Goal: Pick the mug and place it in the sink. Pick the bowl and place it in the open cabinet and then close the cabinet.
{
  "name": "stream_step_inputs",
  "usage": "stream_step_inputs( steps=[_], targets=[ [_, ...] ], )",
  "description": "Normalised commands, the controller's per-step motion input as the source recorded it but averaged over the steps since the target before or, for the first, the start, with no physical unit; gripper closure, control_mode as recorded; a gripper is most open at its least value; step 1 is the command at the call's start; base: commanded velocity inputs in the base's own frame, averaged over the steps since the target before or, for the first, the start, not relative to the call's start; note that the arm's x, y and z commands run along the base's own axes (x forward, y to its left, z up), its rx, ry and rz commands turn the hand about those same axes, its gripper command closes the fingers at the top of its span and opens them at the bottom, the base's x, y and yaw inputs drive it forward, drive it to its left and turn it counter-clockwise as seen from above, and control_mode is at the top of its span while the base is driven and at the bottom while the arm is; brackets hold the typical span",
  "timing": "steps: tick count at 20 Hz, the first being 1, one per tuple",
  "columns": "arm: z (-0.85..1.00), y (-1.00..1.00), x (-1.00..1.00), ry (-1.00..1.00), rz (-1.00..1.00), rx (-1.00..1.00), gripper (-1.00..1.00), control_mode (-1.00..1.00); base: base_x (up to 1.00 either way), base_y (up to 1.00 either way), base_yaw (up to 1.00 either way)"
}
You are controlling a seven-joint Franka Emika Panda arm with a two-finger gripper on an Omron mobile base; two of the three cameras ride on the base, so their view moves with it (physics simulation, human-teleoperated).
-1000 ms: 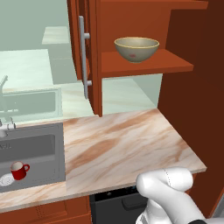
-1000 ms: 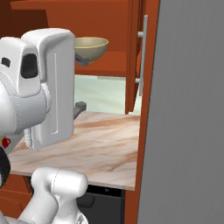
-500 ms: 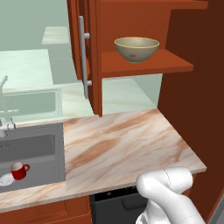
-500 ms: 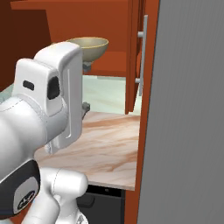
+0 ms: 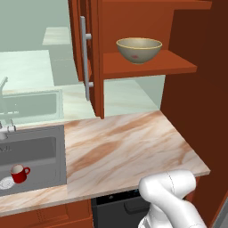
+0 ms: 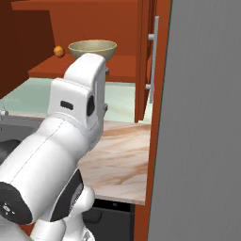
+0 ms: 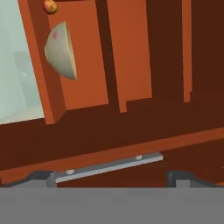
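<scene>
On the inner shelf of the reddish-brown wooden wall cabinet point(image 5: 147, 67), toward twelve o'clock in the left base view, the wide olive-tan bowl with its thin yellowish rim point(image 5: 139, 49) sits upright, set back a little from the shelf's front lip and well apart from the right wall. A small orange round thing point(image 6: 58, 51) lies on the same shelf, near the bowl, at about eleven o'clock in the right base view. The cabinet door point(image 5: 89, 58) stands swung outward, edge-on, its long silver bar handle point(image 5: 84, 58) facing the sink side. Below, the pale marbled countertop point(image 5: 120, 151) runs bare to its front and right edges. At eight o'clock the small bright red mug point(image 5: 19, 173) stands upright inside the dark grey recessed sink point(image 5: 44, 153), beside the round pale drain point(image 5: 6, 182). In the hand view the two-finger gripper point(image 7: 110, 177) is spread wide and carries nothing, its dark fingertips point(image 7: 38, 177) still well short of a silver bar handle point(image 7: 109, 166) on red-brown wood.
</scene>
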Motion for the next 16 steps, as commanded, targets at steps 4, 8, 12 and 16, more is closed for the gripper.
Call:
stream_step_inputs(
  steps=[4, 8, 12, 16],
  targets=[
    [0.0, -0.76, 0.17, -0.05, 0.13, 0.11, -1.0, -1.0, 0.0, 0.0, 0.0],
    [0.0, -0.46, 0.19, -0.02, 0.09, 0.05, -1.0, -1.0, 0.0, 0.0, 0.0],
    [0.0, -0.15, 0.35, 0.0, 0.06, 0.0, -1.0, -1.0, 0.0, 0.0, 0.0],
    [0.0, -0.01, 0.31, -0.04, 0.05, 0.0, -1.0, -1.0, 0.0, 0.0, 0.0]
  ],
)
